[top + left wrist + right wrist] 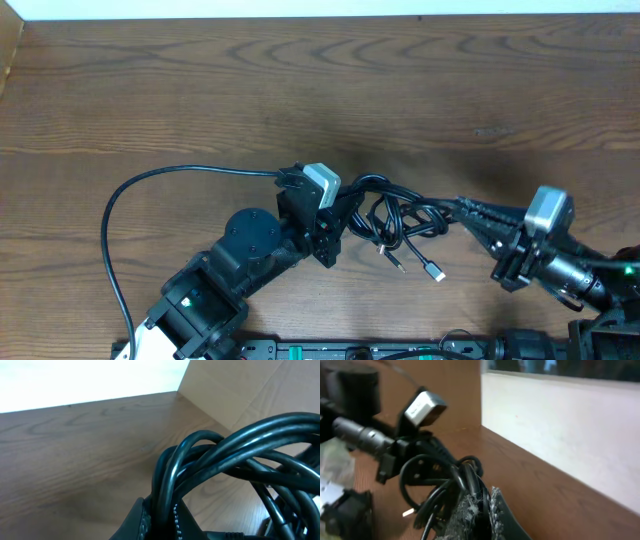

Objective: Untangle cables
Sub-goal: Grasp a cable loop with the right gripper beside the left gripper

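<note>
The cables hang as one knotted bunch between my claws, well above the wooden table, with two plugs loose at its five o'clock. My left claw is clenched on its nine o'clock side, my right claw on its three o'clock end. I judge the step is pulling the knot apart; the next move is to open my right claw and let go of the cables.

Overhead downward, wrist views close, sharing cables

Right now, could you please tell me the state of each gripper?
Left gripper: shut on the cables.
Right gripper: shut on the cables.
</note>
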Available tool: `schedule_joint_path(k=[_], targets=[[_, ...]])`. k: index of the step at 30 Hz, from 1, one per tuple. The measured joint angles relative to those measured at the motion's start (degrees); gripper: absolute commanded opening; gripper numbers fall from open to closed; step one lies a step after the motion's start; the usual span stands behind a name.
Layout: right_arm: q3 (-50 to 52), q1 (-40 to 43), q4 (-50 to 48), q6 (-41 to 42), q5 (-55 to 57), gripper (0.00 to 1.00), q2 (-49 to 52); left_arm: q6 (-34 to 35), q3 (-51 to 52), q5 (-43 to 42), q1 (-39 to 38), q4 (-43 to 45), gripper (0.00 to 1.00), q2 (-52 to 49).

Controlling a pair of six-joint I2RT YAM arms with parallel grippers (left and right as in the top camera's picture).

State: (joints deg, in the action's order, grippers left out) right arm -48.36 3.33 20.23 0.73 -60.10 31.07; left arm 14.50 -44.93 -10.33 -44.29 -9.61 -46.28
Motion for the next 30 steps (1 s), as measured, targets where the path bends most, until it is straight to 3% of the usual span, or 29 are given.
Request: schedule_joint_path(k=[7,15,19,22,25,30], targets=[[0.04,-0.26,5.22,5.92,7.23,0.01,-0.04,0.96,0.0,0.63,-0.02,-0.59,0.08,-0.07],[0.04,-0.26,11.43,5.97,11.08,0.02,-0.11,0.5,0.0,1.55,-0.02,-0.61,0.07,-0.24],[0.0,-0.02,12.41,3.43,11.34,0.46,-0.17,-0.35,0.02,2.86,0.28,-0.76,0.07,-0.22],[-0.02,0.24,12.87,0.13,9.42,0.69,-0.24,-2.19,0.22,4.63,0.94,-0.85,0.07,-0.28],[-0.04,0.24,12.96,-3.04,6.38,0.77,-0.24,-5.22,0.24,5.11,1.01,-0.87,0.07,-0.28],[-0.07,0.24,12.98,-5.25,3.37,0.79,-0.37,-12.24,0.24,3.74,1.03,-0.63,0.07,-0.28]])
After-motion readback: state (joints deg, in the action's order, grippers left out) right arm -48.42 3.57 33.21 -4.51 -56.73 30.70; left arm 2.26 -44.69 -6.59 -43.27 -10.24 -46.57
